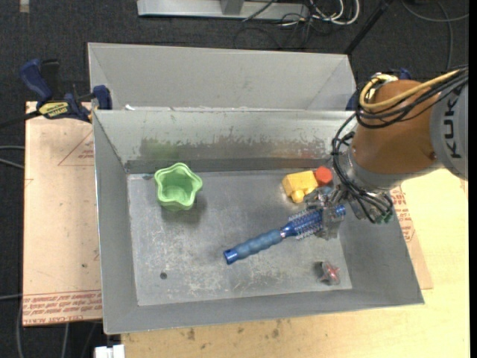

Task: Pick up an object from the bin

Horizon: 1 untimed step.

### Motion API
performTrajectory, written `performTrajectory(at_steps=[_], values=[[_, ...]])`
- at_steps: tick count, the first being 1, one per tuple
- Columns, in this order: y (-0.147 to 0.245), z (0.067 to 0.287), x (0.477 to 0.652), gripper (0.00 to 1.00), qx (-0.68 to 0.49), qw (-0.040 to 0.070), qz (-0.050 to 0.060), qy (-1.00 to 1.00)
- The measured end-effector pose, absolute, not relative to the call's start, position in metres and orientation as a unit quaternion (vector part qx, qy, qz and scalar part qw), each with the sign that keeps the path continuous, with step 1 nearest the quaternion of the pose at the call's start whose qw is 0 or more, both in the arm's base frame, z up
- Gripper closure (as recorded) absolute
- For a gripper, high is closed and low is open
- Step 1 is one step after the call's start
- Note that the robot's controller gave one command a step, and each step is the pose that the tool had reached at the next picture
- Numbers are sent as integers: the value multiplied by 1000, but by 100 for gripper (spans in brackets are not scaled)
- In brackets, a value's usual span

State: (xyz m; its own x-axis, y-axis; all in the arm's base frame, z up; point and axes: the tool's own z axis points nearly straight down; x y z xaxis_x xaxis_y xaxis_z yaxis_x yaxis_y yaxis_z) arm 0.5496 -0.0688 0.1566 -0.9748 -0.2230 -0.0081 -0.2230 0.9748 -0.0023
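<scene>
Nearest in camera view: small grey-and-red lump [327, 272], on the near side of the brush head and apart from it.
Landmark: long blue-handled brush [261, 243] with a bristled head, lying slantwise on the floor of the grey metal bin [194, 274], handle tip pointing away from the arm.
Hand: the hand [326, 216] is down at the brush's bristled end; whether it is open or closed I cannot tell.
Beyond the brush head: yellow plastic block toy [298, 186] with a red-orange ball [323, 175] just beside it.
Far past the handle tip: green flower-shaped soft cup [178, 187], well apart.
Handling: the brush is probably light and stiff, with a smooth handle that may slip or roll and bristles that give.
Hold: across the neck where handle meets head, judged firmest.
</scene>
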Motion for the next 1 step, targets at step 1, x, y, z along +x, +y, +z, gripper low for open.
performTrajectory(at_steps=[1], values=[[-68, 255, 573, 100, -120, 6, -1, 993]])
